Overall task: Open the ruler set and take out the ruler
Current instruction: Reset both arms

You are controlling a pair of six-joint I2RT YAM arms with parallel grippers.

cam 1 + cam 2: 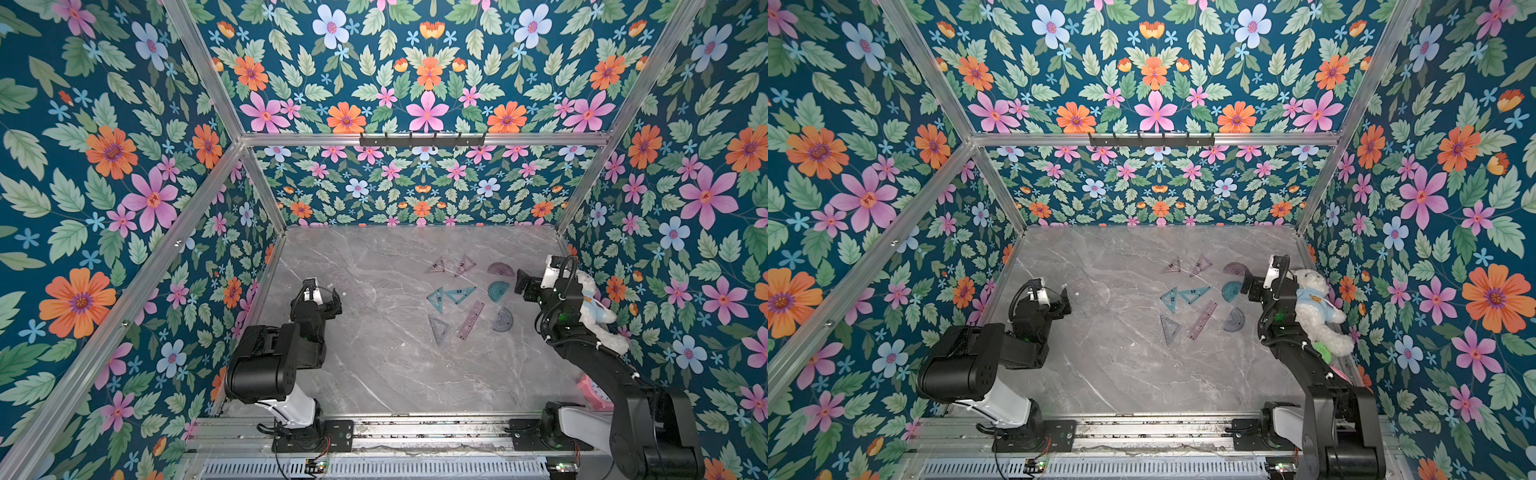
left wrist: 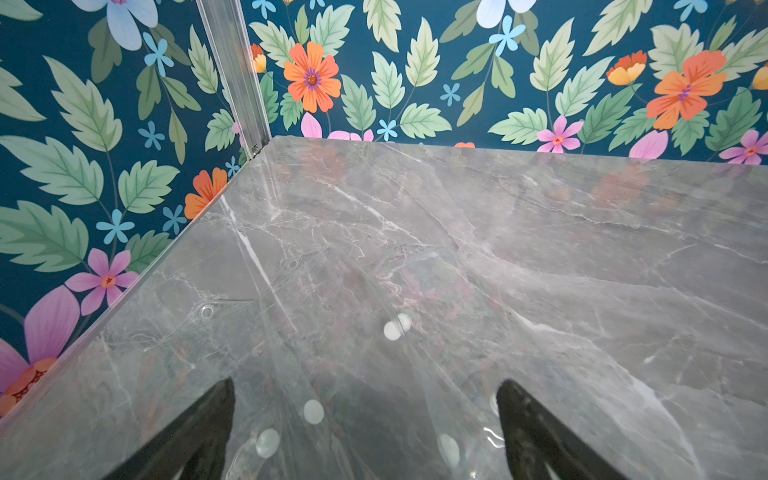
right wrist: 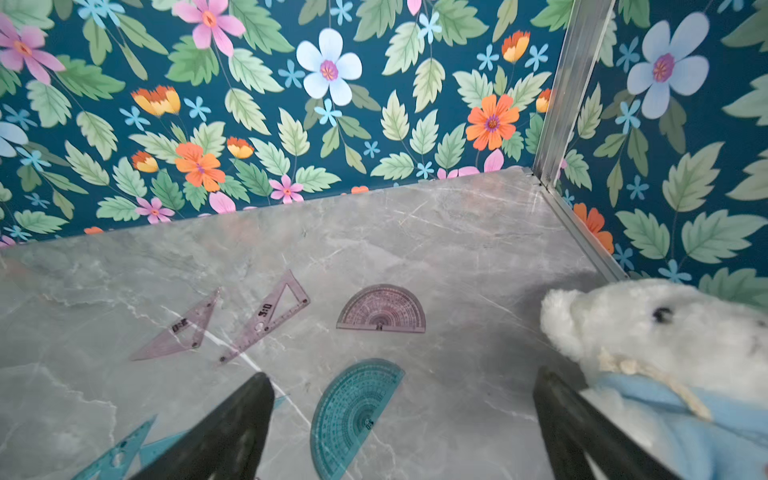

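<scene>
Left end effector (image 2: 365,382) and right end effector (image 3: 403,372) stand wide apart; translucent purple ruler (image 1: 471,319) lies flat.

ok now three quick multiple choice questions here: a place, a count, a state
1. Where is the white plush bear in a light-blue shirt? A. table middle B. beside the right arm C. far left corner
2. How many half-round plastic protractors lie on the grey marble table? A. one B. six C. three
3. The right gripper is: A. open, empty B. shut on a ruler C. shut on the bear
Answers: B, it lies by that arm; C, purple, teal and grey-blue ones; A, jaws apart, nothing between.
</scene>
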